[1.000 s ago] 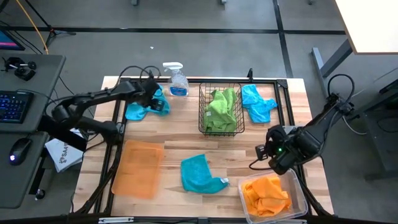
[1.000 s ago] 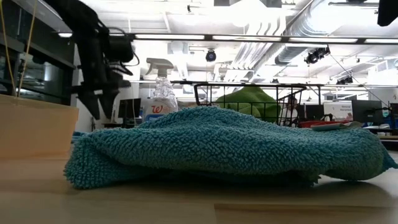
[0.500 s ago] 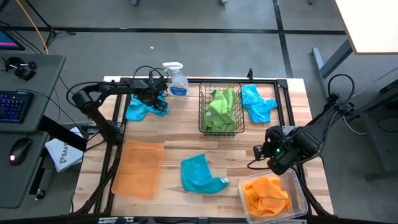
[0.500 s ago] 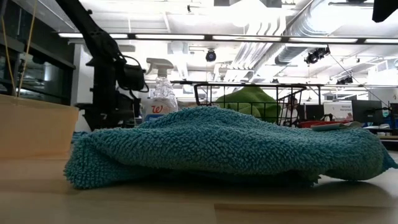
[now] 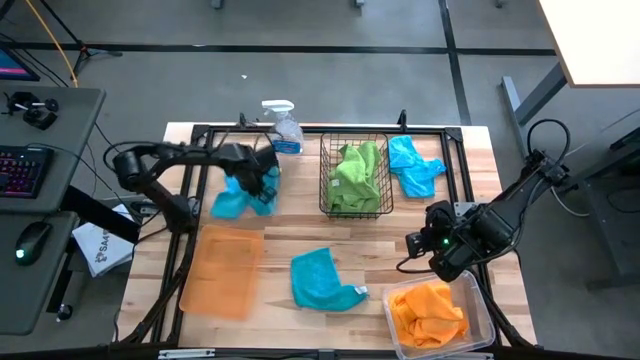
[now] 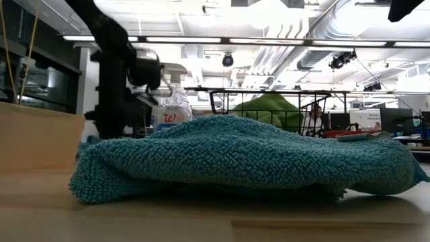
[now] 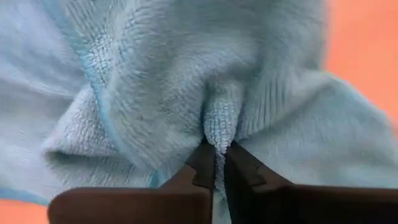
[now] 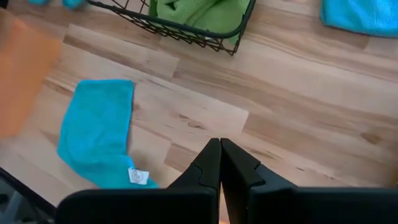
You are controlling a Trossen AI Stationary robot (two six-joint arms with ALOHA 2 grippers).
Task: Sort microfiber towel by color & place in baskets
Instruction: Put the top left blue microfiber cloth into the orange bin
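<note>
Three turquoise towels (image 5: 322, 281), three baskets (image 5: 355, 177)

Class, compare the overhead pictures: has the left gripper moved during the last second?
Yes. The left gripper, shut on a blue towel, has moved away from the spray bottle, toward the orange tray.

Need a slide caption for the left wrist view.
Left hand shut on a fold of turquoise towel.
</note>
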